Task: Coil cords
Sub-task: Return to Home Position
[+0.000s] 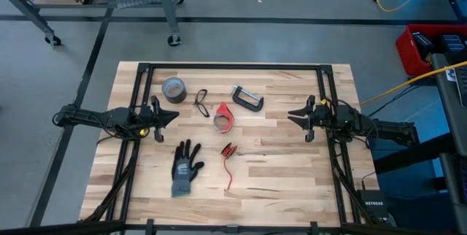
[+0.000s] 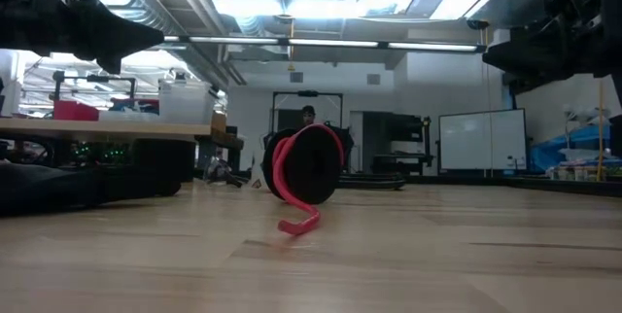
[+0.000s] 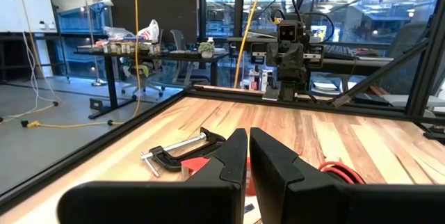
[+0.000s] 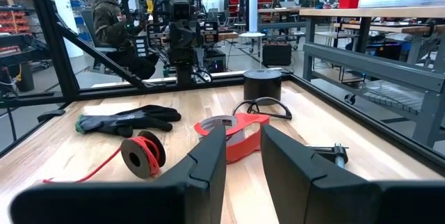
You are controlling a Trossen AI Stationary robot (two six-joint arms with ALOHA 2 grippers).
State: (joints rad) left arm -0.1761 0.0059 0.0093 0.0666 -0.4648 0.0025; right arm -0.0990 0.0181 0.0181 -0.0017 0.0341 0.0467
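Red cord (image 1: 228, 149) — mostly spooled, tail trailing | black cord (image 1: 201, 102) lying untouched | left gripper (image 1: 174, 115) idling, fingers together | right gripper (image 1: 292, 115) idling, fingers parted

Looped cord (image 1: 201, 102): left of tape ring (image 1: 224, 116)
Clamp (image 1: 246, 98): right of tape ring
Spooled cord (image 1: 229, 149): across tape ring from clamp

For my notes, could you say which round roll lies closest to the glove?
The small spool of red wire, beside the glove; the grey tape roll and red-edged tape ring lie farther off.
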